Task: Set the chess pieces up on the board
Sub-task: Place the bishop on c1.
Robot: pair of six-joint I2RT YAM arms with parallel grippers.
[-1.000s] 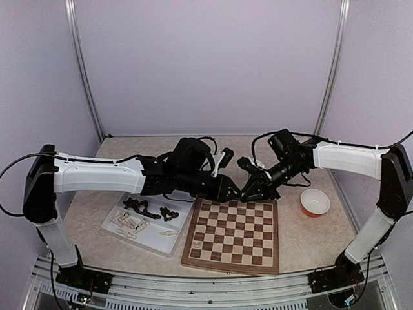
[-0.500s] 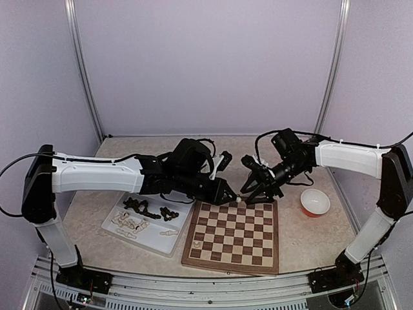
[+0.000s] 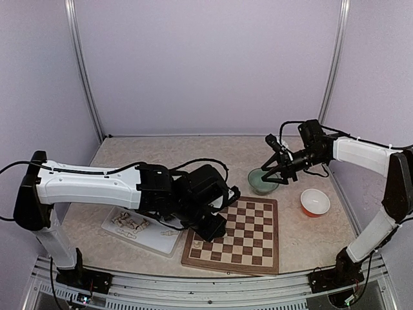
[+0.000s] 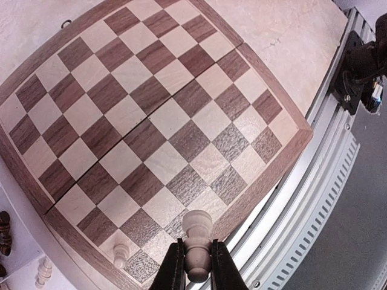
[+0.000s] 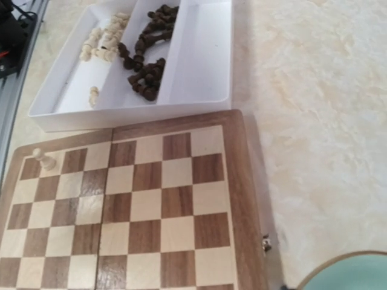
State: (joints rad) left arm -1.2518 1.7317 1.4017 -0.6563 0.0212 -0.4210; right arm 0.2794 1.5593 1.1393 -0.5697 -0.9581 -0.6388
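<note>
One rounded cream piece [image 4: 197, 226] sits clamped in the left tool [image 4: 196, 254] above the checked wooden board [image 4: 151, 115]; right tool [image 3: 268, 160] apart.

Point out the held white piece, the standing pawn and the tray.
held white piece [image 4: 197, 241]: left wrist view, its neck.
standing pawn [image 5: 43, 159]: right wrist view, its body.
tray [image 5: 202, 54]: right wrist view, bare compartment floor.

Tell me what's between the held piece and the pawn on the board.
Only bare board squares between piece and pawn, seen in the left wrist view.
</note>
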